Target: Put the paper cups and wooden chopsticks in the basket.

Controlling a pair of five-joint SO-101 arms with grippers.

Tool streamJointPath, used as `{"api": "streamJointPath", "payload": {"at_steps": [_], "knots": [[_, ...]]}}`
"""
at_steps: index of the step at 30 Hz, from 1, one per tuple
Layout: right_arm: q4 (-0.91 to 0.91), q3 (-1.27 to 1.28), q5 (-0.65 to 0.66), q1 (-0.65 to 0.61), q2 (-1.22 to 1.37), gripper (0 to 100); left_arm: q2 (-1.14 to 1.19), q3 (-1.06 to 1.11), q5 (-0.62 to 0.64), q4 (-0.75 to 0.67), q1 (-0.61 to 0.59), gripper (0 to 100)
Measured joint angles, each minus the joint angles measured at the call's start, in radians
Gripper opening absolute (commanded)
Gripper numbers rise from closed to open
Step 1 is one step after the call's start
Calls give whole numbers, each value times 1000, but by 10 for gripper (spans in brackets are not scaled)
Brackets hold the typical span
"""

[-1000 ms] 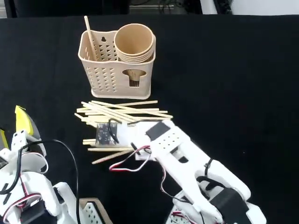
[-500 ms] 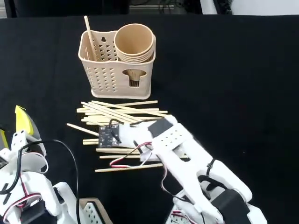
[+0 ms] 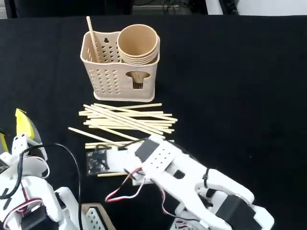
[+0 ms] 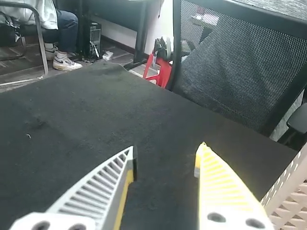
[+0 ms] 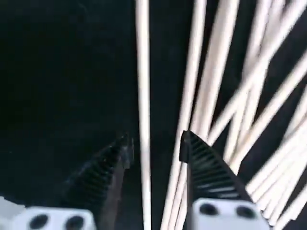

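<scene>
Black table (image 3: 240,86) below, my right gripper (image 5: 156,140) straddles one chopstick (image 5: 142,72), jaws apart; I should close centred, lifting it alone.

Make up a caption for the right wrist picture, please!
Open right gripper straddling one wooden chopstick beside the chopstick pile on the black table.

Paper cups (image 3: 138,43) in the basket (image 3: 108,76), loose chopsticks (image 3: 128,118) near it.

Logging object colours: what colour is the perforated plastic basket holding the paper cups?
Pale beige. The perforated plastic basket shows best in the high view.
</scene>
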Motion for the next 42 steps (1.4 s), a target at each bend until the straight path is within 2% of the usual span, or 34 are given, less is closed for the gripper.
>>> {"api": "streamJointPath", "payload": {"at_steps": [11, 13, 18, 37, 42], "knots": [[-193, 149, 11, 34, -5, 173, 0, 0, -8, 0, 0, 209], [-192, 170, 12, 35, -8, 162, 0, 0, -8, 0, 0, 209], [-199, 175, 12, 35, -8, 38, 0, 0, -8, 5, 0, 209], [-195, 175, 9, 38, -8, 11, 0, 0, -8, 31, 0, 209], [-84, 115, -15, 49, -9, 11, 0, 0, -8, 31, 0, 209]]}}
